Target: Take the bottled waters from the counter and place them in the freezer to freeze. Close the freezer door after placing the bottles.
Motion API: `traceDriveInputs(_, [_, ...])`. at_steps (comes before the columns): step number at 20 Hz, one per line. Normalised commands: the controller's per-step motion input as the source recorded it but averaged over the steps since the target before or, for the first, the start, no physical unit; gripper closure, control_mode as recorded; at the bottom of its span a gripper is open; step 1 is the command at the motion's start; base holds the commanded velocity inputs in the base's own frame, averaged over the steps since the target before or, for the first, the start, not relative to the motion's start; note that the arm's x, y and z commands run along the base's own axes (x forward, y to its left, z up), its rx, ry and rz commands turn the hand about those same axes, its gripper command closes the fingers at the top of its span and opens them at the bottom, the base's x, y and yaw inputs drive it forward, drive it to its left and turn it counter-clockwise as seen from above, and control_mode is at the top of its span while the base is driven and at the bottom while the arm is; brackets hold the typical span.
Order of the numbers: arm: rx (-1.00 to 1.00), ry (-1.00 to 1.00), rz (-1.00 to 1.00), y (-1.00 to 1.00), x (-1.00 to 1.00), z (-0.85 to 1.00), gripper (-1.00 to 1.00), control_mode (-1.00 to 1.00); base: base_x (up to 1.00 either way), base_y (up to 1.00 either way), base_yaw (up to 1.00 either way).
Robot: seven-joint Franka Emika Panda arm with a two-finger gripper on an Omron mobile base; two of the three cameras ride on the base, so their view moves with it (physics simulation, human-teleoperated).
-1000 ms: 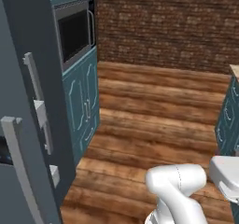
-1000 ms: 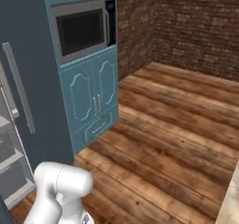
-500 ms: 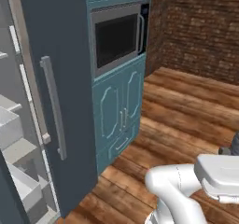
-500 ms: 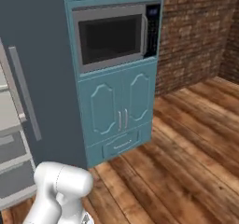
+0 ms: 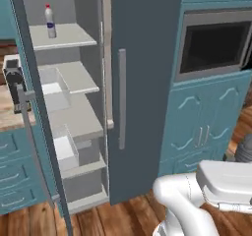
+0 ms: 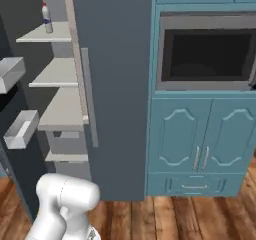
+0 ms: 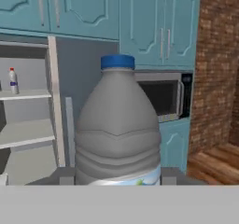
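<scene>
Holding the grey-blue bottle (image 7: 118,125) with its dark blue cap upright, your gripper (image 7: 116,178) is closing its jaws snugly on the bottle's lower body, and in the hand view that bottle is standing right in front of the camera. You are facing the freezer (image 5: 142,82), a tall slate-grey cabinet, whose left compartment is standing open and showing pale grey shelves. Sitting upright on the top shelf (image 5: 61,36) is the whitish bottle (image 5: 49,21) with a red cap and blue label, about midway between the front edge and the back wall; the hand view is also showing it as a small shape far off to the left. Swinging out at the left edge of the left base view is the freezer door (image 5: 29,107), seen edge-on, with white bins on its inner face. Just behind that door you are seeing a strip of marbled counter (image 5: 7,114) over teal drawers. To the right of the freezer, a microwave (image 6: 205,51) is sitting in teal cabinetry above two panelled cupboard doors (image 6: 200,139).
</scene>
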Motion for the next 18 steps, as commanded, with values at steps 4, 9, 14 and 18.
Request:
traceDriveInputs(4, [0.0, 0.0, 0.0, 0.0, 0.0, 0.0, 1.0, 1.0, 0.47, -0.23, 0.91])
traceDriveInputs(9, [0.0, 0.0, 0.0, 0.0, 0.0, 0.0, 1.0, 1.0, 0.47, -0.73, 0.7])
traceDriveInputs(14, [0.0, 0.0, 0.0, 0.0, 0.0, 0.0, 1.0, 1.0, 0.46, -0.75, 0.63])
traceDriveInputs(18, [0.0, 0.0, 0.0, 0.0, 0.0, 0.0, 1.0, 1.0, 0.37, -0.38, 0.63])
